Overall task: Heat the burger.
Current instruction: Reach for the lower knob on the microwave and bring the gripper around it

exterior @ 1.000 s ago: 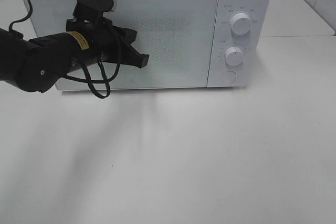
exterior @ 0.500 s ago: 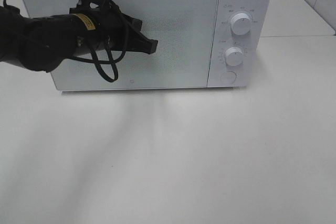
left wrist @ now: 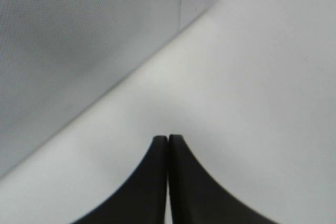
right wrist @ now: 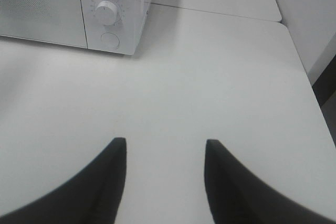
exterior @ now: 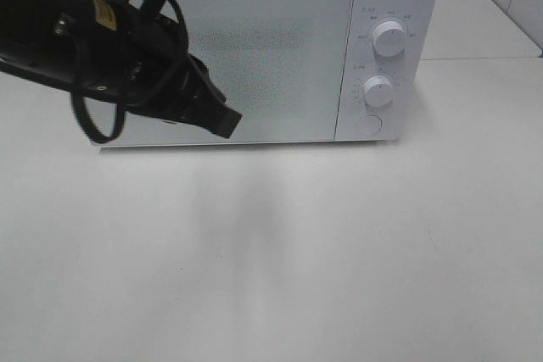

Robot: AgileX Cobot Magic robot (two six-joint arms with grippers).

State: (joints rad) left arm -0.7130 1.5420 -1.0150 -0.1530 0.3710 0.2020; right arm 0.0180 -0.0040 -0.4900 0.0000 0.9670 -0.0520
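No view shows the burger. A white microwave (exterior: 254,48) stands at the back of the table with its door closed. My left gripper (exterior: 225,120) is shut and empty, its black fingers pressed together in front of the door's lower edge, left of the middle. In the left wrist view the same left gripper (left wrist: 168,139) points at the table just below the microwave door (left wrist: 68,40). My right gripper (right wrist: 164,142) is open and holds nothing, hovering over bare table to the right of the microwave (right wrist: 52,3). It is outside the exterior view.
The microwave's right panel carries two white knobs, upper (exterior: 389,38) and lower (exterior: 378,91), and a round button (exterior: 368,124). The white table (exterior: 297,252) spreads in front. A table edge and a dark gap (right wrist: 325,87) lie at the far right.
My left arm has swung down and nearer the camera. Its shut fingertips dropped from mid-door height to the door's lower edge. The right gripper has not moved.
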